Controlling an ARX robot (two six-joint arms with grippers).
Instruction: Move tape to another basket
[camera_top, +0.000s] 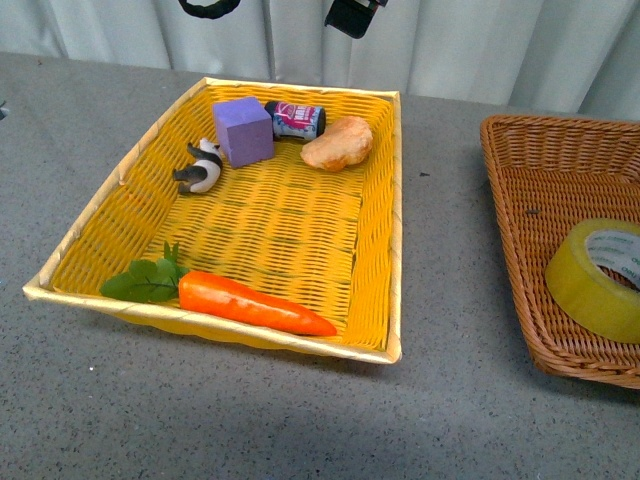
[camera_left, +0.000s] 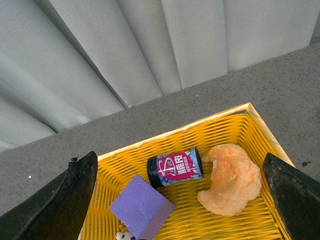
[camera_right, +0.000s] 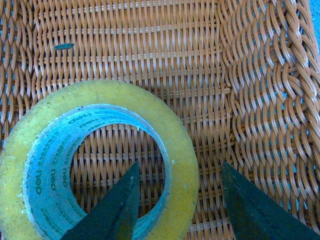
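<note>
The tape (camera_right: 100, 94) lies flat in the brown basket (camera_right: 260, 75) at the right side of the grey surface (camera_top: 450, 420). Green "deli" print runs round its core, and the front view cuts off both roll and basket. The right pincer (camera_right: 180, 165) hangs open over its wall. Apart from it, the yellow tray (camera_top: 395, 200) holds a carrot (camera_top: 250, 302), a purple block (camera_top: 243, 130) and a pink-labelled bottle (camera_top: 295, 119) with unreadable text, under the open left pincer (camera_left: 180, 154).

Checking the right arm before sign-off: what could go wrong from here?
1. The right gripper is open astride the wall of the tape, one finger inside the core; any sideways motion could drag or tip the roll.
2. The braided rim of the basket is beside the roll; a shove could wedge it there.
</note>
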